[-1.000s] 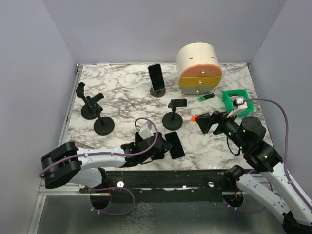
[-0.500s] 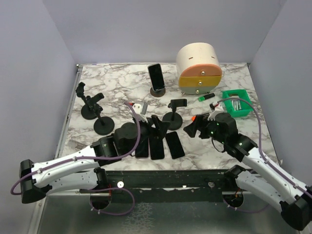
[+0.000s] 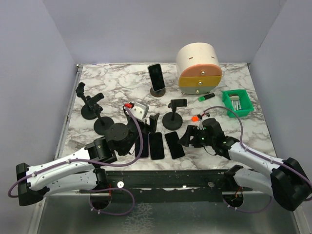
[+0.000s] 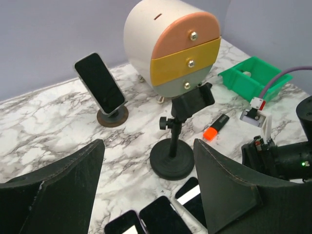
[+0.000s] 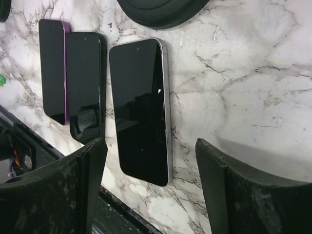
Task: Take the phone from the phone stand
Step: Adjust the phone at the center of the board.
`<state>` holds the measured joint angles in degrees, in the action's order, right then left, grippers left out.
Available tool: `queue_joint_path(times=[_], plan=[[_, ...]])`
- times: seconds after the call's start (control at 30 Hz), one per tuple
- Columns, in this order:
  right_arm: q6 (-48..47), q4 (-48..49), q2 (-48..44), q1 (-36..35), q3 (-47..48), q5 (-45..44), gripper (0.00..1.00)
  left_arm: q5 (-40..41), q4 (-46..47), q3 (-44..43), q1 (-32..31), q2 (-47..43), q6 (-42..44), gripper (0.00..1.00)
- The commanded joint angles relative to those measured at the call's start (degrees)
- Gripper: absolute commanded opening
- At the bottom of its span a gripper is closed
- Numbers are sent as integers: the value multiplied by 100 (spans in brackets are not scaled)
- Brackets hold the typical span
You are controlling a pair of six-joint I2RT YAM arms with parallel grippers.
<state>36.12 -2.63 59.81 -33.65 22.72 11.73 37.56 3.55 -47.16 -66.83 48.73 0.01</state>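
Phone (image 3: 156, 76) propped on its stand (image 3: 158, 91), just left of the drawer unit (image 3: 198, 68).
I see left gripper (image 4: 148, 187) and right gripper (image 5: 151, 190) both spread apart, gripping nothing, well in front of that unit.

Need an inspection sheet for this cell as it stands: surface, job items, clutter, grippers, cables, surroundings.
Surface: marble table, no spills seen.
Job's things: phone leaning upright in its round stand at the back, untouched.
Clutter: three phones flat at the near edge; three empty stands; drawer box; green bin; marker.
Grippers: left gripper open, holding nothing, raised over the flat phones; right gripper open, above a flat phone.
Cables: purple cable loops at the left wrist; another trails along the right arm.
Surroundings: plain walls; nothing else seen.
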Motion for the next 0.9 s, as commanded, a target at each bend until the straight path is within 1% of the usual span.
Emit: queue_joint_path(times=[0.0, 0.2, 0.4, 0.67, 0.87], plan=[[213, 737, 287, -19, -219, 407, 77, 296, 126, 336, 20, -362, 252, 74], [378, 964, 436, -82, -450, 449, 72, 383, 72, 409, 16, -532, 236, 74], [634, 1340, 689, -220, -601, 507, 66, 415, 40, 426, 16, -519, 245, 74], [938, 1756, 1269, -526, -494, 472, 60, 410, 32, 449, 14, -553, 201, 74], [1205, 1955, 1452, -609, -466, 383, 56, 406, 45, 469, 15, -581, 175, 74]])
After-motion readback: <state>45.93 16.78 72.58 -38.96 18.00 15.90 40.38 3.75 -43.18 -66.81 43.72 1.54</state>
